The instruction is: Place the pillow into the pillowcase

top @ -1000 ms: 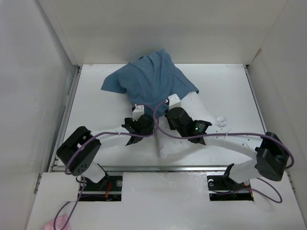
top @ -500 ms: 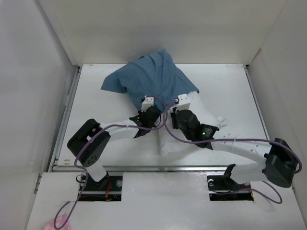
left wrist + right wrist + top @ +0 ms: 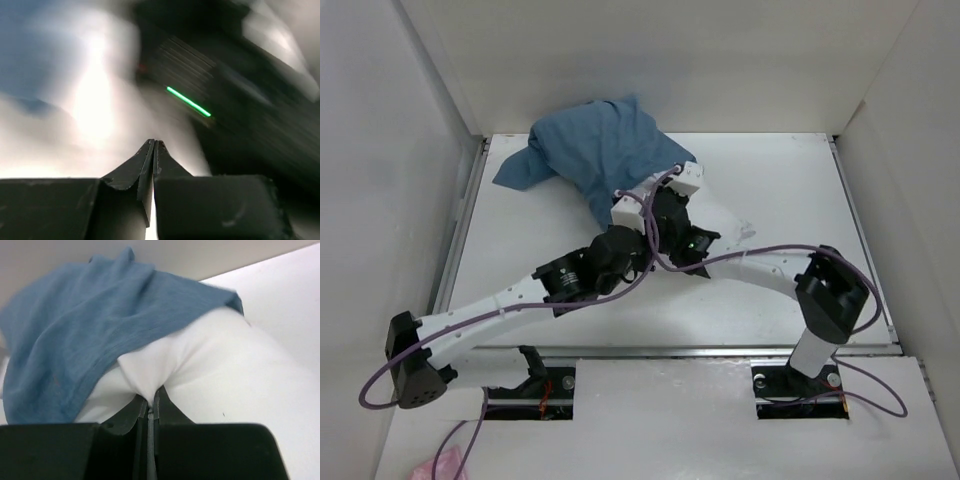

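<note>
While the right gripper (image 3: 151, 401) pinches a fold of the pillow (image 3: 215, 365) and the left gripper (image 3: 152, 147) sits pressed together, seemingly empty, the pillow lies half under the pillowcase (image 3: 75, 335), far side of table (image 3: 800, 170). Advise pushing deeper, pinning the pillowcase.

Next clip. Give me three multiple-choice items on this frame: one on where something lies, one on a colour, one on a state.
1. Where on the table does the pillowcase lie?
A) at the near edge
B) far right corner
C) far left, by the back wall
2. What colour is the pillowcase?
A) blue
B) red
C) green
3. How are the right arm's fingers?
A) wide open in the air
B) shut on a fold of the pillow
C) shut with nothing between them
Key: 1 C, the top view shows it bunched far left. 2 A, both sharp views show blue cloth. 3 B, the right wrist view shows white fabric pinched between them.
</note>
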Controlling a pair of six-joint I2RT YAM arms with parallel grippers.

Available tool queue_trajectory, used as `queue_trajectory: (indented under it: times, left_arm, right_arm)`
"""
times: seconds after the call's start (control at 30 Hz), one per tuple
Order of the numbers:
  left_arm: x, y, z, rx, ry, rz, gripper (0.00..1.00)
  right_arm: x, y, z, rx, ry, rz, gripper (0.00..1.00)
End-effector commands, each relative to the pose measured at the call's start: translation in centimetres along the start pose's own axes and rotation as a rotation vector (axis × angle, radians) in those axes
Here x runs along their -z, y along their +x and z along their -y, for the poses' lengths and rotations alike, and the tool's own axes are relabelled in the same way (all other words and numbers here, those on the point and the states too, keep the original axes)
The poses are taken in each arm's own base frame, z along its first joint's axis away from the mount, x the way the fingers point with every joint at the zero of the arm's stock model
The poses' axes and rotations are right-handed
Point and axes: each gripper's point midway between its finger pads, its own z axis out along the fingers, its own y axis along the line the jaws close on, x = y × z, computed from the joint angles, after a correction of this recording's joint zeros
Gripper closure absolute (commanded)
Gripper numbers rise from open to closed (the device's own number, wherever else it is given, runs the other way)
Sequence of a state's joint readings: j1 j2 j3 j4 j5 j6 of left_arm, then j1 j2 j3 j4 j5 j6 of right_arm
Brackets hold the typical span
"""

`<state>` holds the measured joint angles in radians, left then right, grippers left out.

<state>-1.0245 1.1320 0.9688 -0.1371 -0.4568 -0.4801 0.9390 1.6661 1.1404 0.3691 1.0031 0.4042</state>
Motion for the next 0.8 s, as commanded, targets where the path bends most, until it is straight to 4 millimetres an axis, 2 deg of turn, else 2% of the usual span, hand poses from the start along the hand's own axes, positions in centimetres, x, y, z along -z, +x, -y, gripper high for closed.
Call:
queue_trajectory:
  times: [0.0,0.03,0.07,0.1,0.2,0.37,0.4,0.43,0.47,0.5,0.53,0.57,0.6,0.63,0.67,0.7,0.77]
  left_arm:
    - [4.6,1.8,7.5,0.043,0.335,-0.151,1.00]
    - [5.2,1.9,7.3,0.077,0.340,-0.162,1.00]
    - [5.6,2.9,7.1,0.075,0.339,-0.186,1.00]
    - [6.2,3.4,7.6,0.075,0.382,-0.213,1.00]
    - [7.8,3.3,7.6,0.097,0.435,-0.223,1.00]
    - [7.1,2.5,4.2,0.170,0.242,-0.168,1.00]
    - [7.2,2.3,3.5,0.176,0.202,-0.166,1.00]
    - [7.2,1.4,2.7,0.219,0.147,-0.130,0.87]
    - [7.0,1.5,2.0,0.226,0.112,-0.124,0.75]
    - [7.3,0.8,1.6,0.247,0.089,-0.104,0.59]
    - [7.4,0.9,0.6,0.252,0.042,-0.105,0.44]
    - [7.5,0.6,-0.3,0.263,0.002,-0.080,0.30]
    - [7.6,0.4,-0.7,0.291,-0.026,-0.073,0.22]
    - [7.9,0.7,-1.6,0.292,-0.060,-0.076,0.14]
    - [7.8,0.5,-2.2,0.296,-0.093,-0.058,0.03]
    - [7.8,0.5,-2.7,0.299,-0.115,-0.050,0.00]
    - [7.8,0.5,-3.0,0.319,-0.132,-0.041,0.00]
  right_arm:
    - [-4.0,-4.1,-1.1,-0.346,0.081,0.099,1.00]
    - [-4.6,-4.7,-1.5,-0.374,0.078,0.097,1.00]
    - [-5.3,-3.6,-1.1,-0.357,0.103,0.078,1.00]
    - [-5.8,-3.6,-1.2,-0.384,0.101,0.078,1.00]
    - [-6.2,-3.2,-1.3,-0.397,0.096,0.060,1.00]
    - [-5.3,1.0,-1.5,-0.341,-0.016,-0.070,1.00]
    - [-4.5,0.4,-2.2,-0.342,-0.085,-0.092,1.00]
    - [-4.1,0.0,-2.8,-0.310,-0.164,-0.099,0.95]
    - [-2.8,0.5,-4.5,-0.285,-0.316,-0.169,0.88]
    - [-1.4,1.7,-4.6,-0.249,-0.387,-0.216,0.80]
    - [0.2,-0.2,-5.1,-0.236,-0.469,-0.211,0.58]
    - [1.1,-0.8,-5.1,-0.219,-0.523,-0.216,0.42]
    - [2.4,-1.4,-5.5,-0.205,-0.587,-0.230,0.21]
    - [3.1,-1.5,-4.9,-0.184,-0.595,-0.235,0.11]
    - [4.2,-3.3,-4.2,-0.182,-0.600,-0.223,0.00]
    - [3.7,-4.5,-2.9,-0.187,-0.569,-0.204,0.00]
    - [3.4,-4.7,-0.4,-0.165,-0.511,-0.229,0.00]
